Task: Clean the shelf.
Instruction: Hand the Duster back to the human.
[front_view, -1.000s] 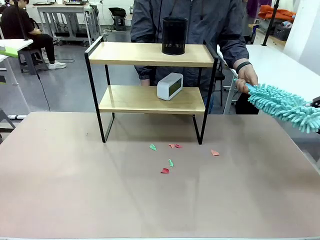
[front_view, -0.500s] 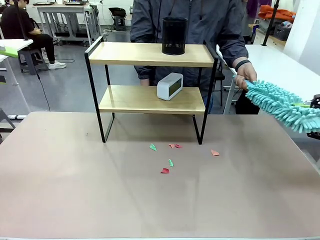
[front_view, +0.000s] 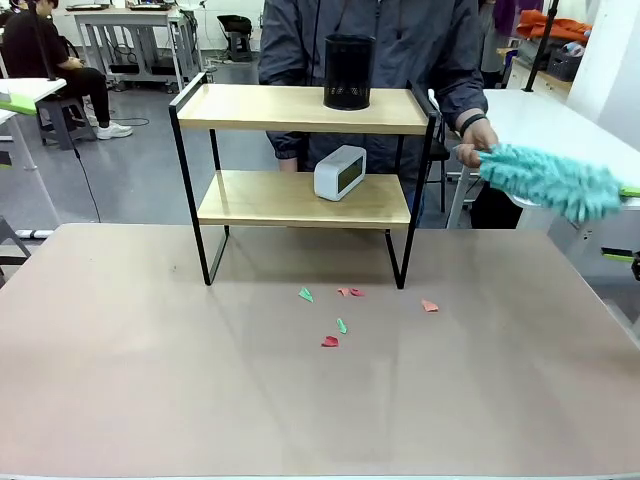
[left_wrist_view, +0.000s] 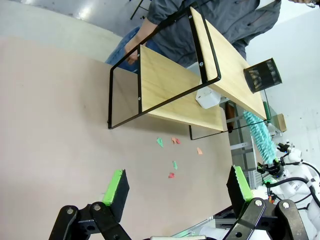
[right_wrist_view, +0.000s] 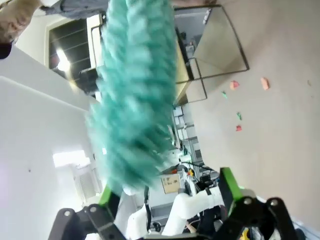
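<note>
Handover entry: I have just opened the right gripper wide, letting the person's hand lift the duster clear toward the shelf.

Black claw linkages with green pads; person's grey jacket, black wristband.

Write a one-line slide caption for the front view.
A person's hand holds a teal duster beside the shelf; paper scraps litter the table.

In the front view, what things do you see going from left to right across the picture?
Shelf → white clock → black mesh cup → person's hand → teal duster.
</note>
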